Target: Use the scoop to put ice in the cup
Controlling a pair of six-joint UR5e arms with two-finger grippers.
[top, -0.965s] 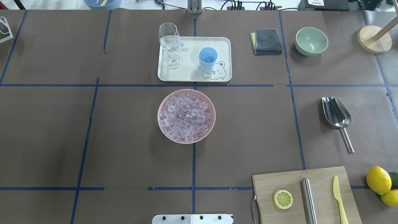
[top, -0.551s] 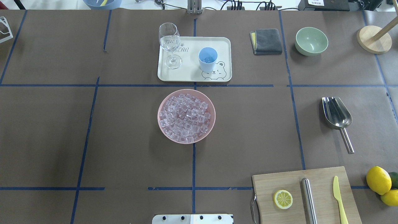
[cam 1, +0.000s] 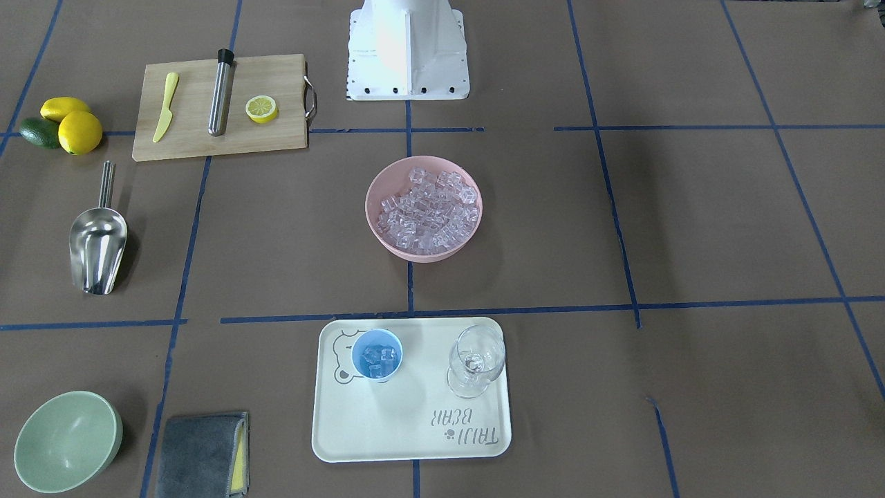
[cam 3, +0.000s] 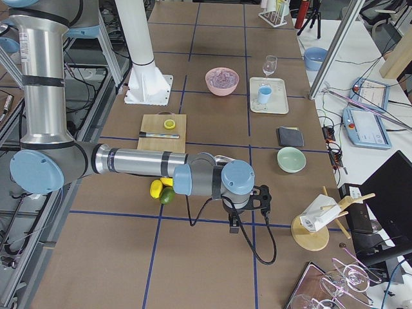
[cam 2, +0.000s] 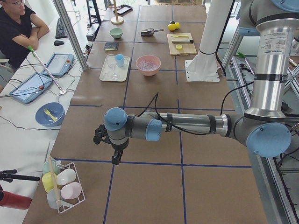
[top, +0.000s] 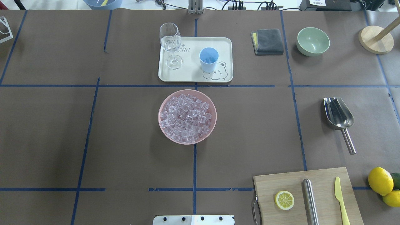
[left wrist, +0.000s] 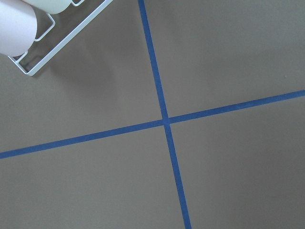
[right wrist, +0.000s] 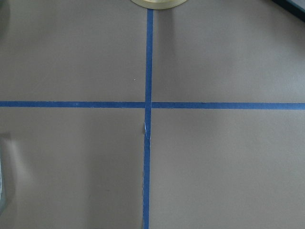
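The ice (top: 187,118) fills a pink bowl (top: 162,125) at the table's middle. The light-blue cup (top: 208,59) stands on a cream tray (top: 190,76) behind the bowl, and in the front-facing view a few ice cubes (cam 1: 379,360) lie inside it. The steel scoop (top: 339,117) lies empty on the table at the right, handle toward the robot. My left gripper (cam 2: 114,157) hangs over the table's far left end, my right gripper (cam 3: 233,225) over the far right end. Both are far from the task's things. I cannot tell whether either is open or shut.
A wine glass (top: 170,40) stands on the tray. A grey cloth (top: 267,41), a pale green bowl (top: 312,41) and a wooden stand (top: 376,39) are at the back right. A cutting board (top: 322,181) with lemon half, steel cylinder and knife, plus lemons (top: 380,180), is front right.
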